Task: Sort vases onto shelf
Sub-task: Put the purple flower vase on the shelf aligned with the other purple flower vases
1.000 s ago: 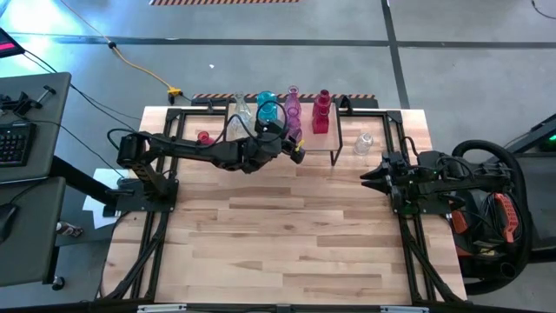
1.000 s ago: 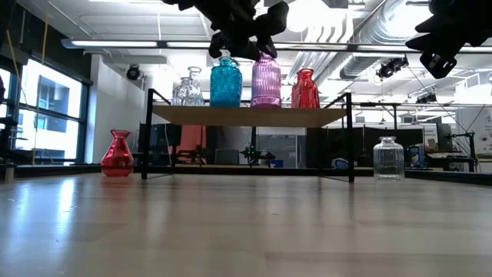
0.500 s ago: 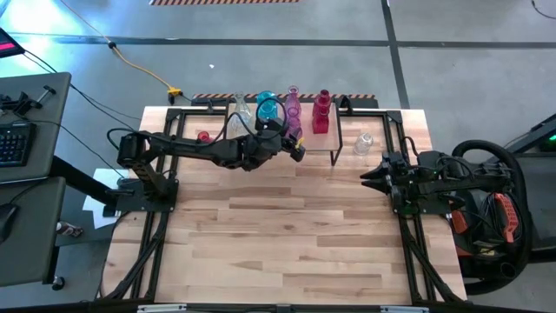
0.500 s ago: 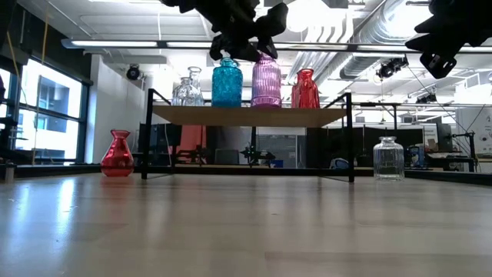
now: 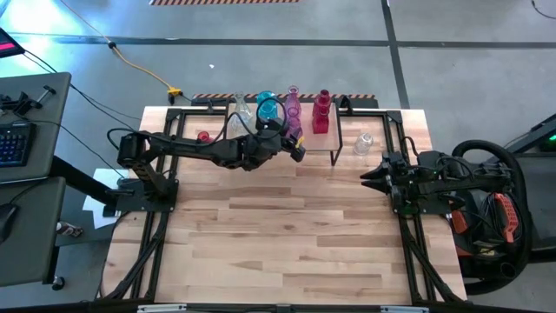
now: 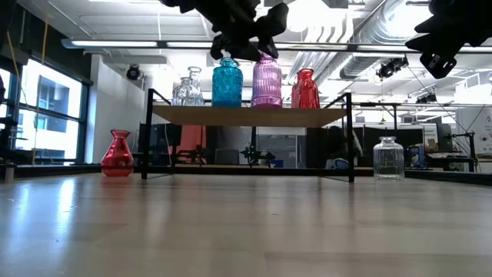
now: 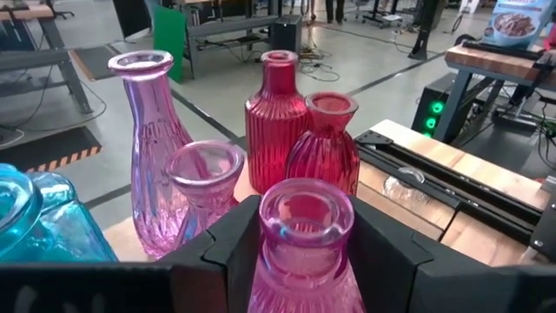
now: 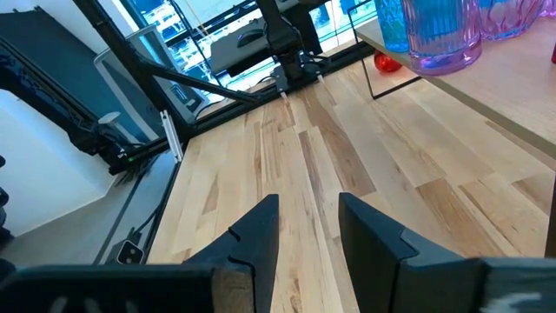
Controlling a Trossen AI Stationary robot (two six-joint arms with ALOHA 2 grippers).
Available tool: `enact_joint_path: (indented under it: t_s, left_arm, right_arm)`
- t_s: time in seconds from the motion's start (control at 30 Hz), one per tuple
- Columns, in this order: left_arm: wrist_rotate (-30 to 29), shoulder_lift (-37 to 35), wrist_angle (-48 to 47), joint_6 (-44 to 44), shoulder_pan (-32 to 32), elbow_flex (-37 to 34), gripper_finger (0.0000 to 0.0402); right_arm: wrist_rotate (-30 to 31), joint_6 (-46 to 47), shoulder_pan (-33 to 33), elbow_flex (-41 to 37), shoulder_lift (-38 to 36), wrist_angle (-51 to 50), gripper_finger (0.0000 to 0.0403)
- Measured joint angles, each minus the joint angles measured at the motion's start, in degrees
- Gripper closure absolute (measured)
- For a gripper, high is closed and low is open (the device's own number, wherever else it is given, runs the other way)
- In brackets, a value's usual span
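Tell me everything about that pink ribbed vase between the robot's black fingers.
The pink ribbed glass vase is translucent, with a round open mouth and a narrow neck widening below. It stands upright on the small wood-topped shelf, beside a teal-blue glass vase. The left end effector straddles its neck, one dark finger on each side; whether the fingers press the glass cannot be told.

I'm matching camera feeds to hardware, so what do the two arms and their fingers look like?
Both arms are dark, near-black, jointed links. The left gripper has matte black, angular, wedge-shaped fingers, with a yellow mark near the wrist in the high view. The right gripper has the same black tapered fingers; black cabling and an orange part sit by its base.
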Motion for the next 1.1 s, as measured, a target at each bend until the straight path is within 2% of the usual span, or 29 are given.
enact_joint_path:
  t_s: [0.33,0.6,1.1]
  left_arm:
    - [0.00,0.00,0.58,0.39,-0.16,-0.01,0.0249]
    - [-0.42,0.00,0.63,0.89,-0.18,-0.01,0.0217]
    - [-0.50,-0.04,5.08,2.05,-0.20,-0.03,0.0220]
  right_arm:
    - [-0.05,0.00,0.01,0.00,0.00,0.00,0.0299]
    - [-0.36,0.02,-0.01,0.00,0.00,0.01,0.0299]
    - [-0.19,0.02,-0.01,0.00,0.00,0.01,0.0299]
